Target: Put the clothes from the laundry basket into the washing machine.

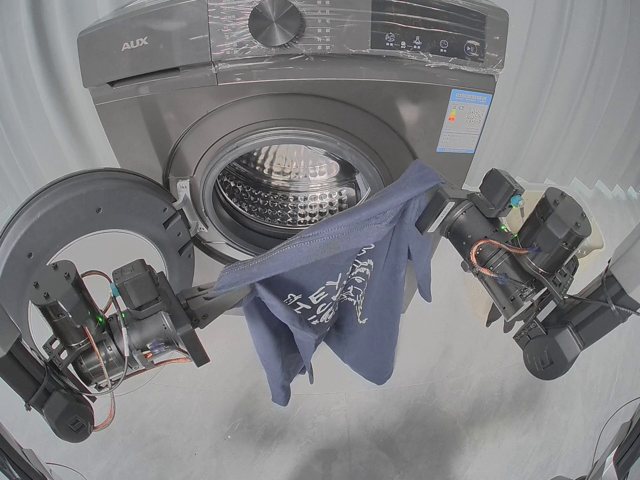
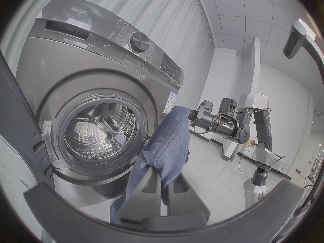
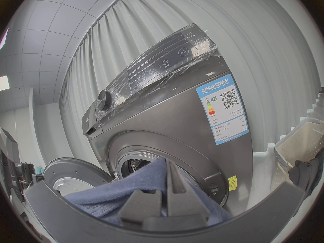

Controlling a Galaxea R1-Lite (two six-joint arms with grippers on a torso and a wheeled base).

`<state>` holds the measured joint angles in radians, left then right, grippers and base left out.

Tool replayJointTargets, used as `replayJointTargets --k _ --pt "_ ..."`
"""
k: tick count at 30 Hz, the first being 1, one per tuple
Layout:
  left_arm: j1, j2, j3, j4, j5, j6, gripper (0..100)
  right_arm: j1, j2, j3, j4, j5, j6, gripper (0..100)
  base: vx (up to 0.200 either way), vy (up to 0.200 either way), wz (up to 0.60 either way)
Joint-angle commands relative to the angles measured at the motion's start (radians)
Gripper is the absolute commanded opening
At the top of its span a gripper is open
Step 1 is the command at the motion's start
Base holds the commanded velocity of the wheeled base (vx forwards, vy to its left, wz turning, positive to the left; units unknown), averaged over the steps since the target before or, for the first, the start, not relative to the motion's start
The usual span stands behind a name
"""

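A navy blue T-shirt (image 1: 340,288) with white print hangs stretched between my two grippers in front of the washing machine (image 1: 293,101). My left gripper (image 1: 223,295) is shut on its upper left corner, and the cloth (image 2: 168,145) bunches over its fingers (image 2: 148,189). My right gripper (image 1: 430,201) is shut on the shirt's upper right corner, beside the drum opening (image 1: 290,185); blue fabric (image 3: 135,186) drapes across its fingers (image 3: 175,189). The steel drum looks empty from here. The machine's round door (image 1: 87,235) is swung open at the left.
A cream laundry basket (image 3: 300,145) stands to the right of the machine with a dark garment (image 3: 305,172) hanging over its rim. The open door sits close behind my left arm. Pale curtains back the machine, and the floor below the shirt is bare.
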<state>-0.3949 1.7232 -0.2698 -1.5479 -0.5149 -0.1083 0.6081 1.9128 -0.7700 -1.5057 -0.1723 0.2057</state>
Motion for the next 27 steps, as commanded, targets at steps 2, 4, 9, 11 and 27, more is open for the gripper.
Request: replayJointTargets --k 2,4,9,11,27 --pt "0.008 -0.002 0.001 0.002 0.001 -0.004 0 0.001 -0.001 -0.002 -0.001 0.001 0.000 0 0.000 0.000 0.00" --pt "-0.001 0.013 0.015 0.002 0.001 0.001 0 0.013 -0.001 0.000 -0.002 0.001 0.000 0 0.000 0.000 0.00" --pt "-0.002 0.073 0.030 0.002 0.001 0.002 100 0.029 -0.001 0.006 -0.008 0.008 0.000 0 0.000 0.000 0.00" --pt "-0.002 0.093 0.026 0.002 0.004 -0.005 100 0.036 -0.001 0.008 -0.008 0.010 0.000 0 0.000 0.000 0.00" --pt "-0.051 0.314 0.014 0.000 0.029 0.012 100 0.134 0.017 -0.078 0.062 -0.004 -0.032 0 0.000 0.000 0.00"
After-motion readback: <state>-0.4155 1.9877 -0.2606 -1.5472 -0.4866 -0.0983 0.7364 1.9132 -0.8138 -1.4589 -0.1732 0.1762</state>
